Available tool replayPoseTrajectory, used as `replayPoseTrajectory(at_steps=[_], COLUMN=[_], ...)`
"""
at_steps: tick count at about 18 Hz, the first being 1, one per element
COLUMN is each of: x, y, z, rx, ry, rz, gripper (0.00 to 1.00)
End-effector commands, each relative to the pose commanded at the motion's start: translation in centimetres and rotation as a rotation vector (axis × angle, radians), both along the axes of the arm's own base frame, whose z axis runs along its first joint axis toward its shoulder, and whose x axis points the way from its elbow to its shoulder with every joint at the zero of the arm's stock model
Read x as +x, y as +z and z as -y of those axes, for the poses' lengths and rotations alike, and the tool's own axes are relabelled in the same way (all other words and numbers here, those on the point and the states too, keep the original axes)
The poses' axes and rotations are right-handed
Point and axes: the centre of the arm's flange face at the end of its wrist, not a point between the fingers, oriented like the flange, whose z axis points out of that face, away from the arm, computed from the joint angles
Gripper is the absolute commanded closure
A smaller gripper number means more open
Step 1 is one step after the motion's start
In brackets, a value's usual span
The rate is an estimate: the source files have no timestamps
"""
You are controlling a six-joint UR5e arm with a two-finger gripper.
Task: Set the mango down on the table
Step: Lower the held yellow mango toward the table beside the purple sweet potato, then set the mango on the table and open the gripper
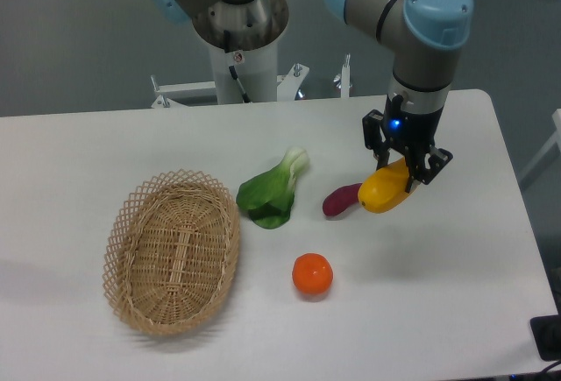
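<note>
The gripper [406, 173] covers the upper right part of the mango [384, 192], so the contact between its fingers and the fruit is hidden. The mango overlaps the right end of the purple sweet potato [340, 200]. The mango does not touch the table [456, 293]. The table's near edge is cut off by the picture's bottom edge, and its left edge by the left side.
</note>
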Motion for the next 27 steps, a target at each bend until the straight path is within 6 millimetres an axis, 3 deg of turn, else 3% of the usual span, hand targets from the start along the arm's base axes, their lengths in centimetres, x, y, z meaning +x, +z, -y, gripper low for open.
replayPoseTrajectory(at_steps=[6,11,18,27], x=[-0.6,0.5,0.6,1.4], y=[-4.7,-9.3,-12.1,-14.2], z=[3.9,7.6,11.5,12.7], rx=[-0.029,-0.05,-0.063,-0.071], ry=[-0.121,-0.219,-0.336,-0.34], rz=[-0.001,-0.004,0.016,0.054], gripper=[0.44,0.44,0.44,0.44])
